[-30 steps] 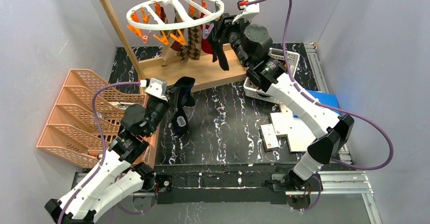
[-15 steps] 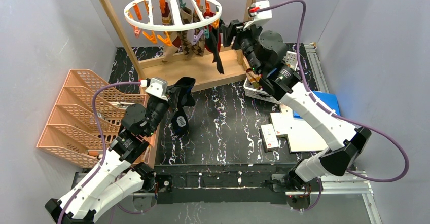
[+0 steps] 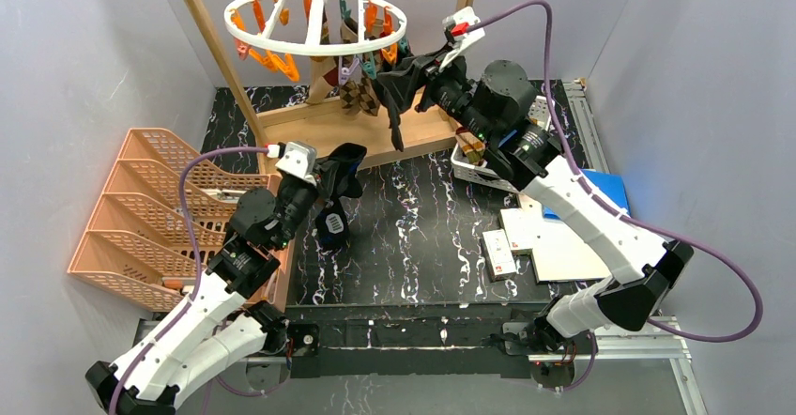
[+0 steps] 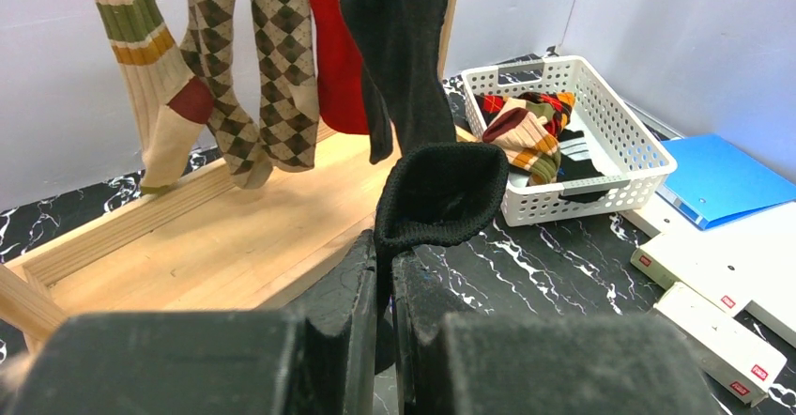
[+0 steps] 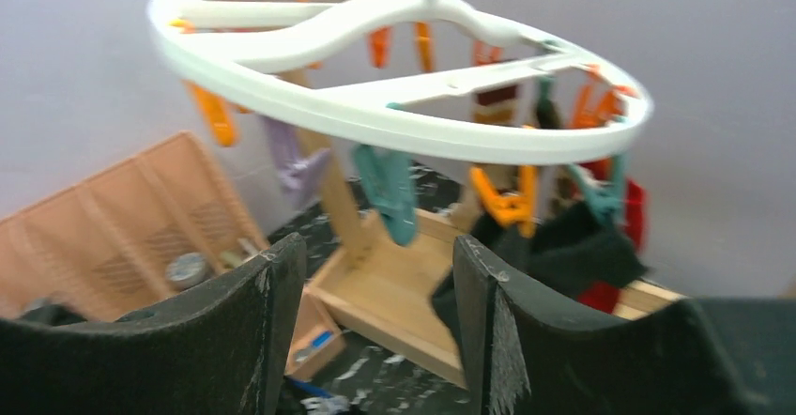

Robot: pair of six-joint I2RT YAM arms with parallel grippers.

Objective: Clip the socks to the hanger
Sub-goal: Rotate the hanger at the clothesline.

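The hanger [image 3: 319,23], a white ring with orange and teal clips, hangs from the wooden frame. Striped, argyle [image 4: 253,68] and red [image 4: 333,58] socks dangle under it, and a black sock [image 3: 394,119] hangs from a teal clip [image 5: 605,194] at the ring's right side. My right gripper [image 5: 377,244] stands open just right of the ring [image 5: 375,115], nothing between its fingers, with a free teal clip [image 5: 390,185] ahead. My left gripper [image 4: 385,265] is shut on the cuff of another black sock [image 4: 436,199], held above the mat in front of the frame's base.
A white lattice basket [image 4: 619,166] with more socks sits right of the wooden base [image 4: 188,246]. A peach rack [image 3: 141,208] stands at the left. A blue folder [image 4: 723,176] and white boxes [image 3: 535,237] lie at the right.
My right gripper has opened wider and moved back towards the hanging black sock. The ring has swung left. The left arm has edged forward with its sock.
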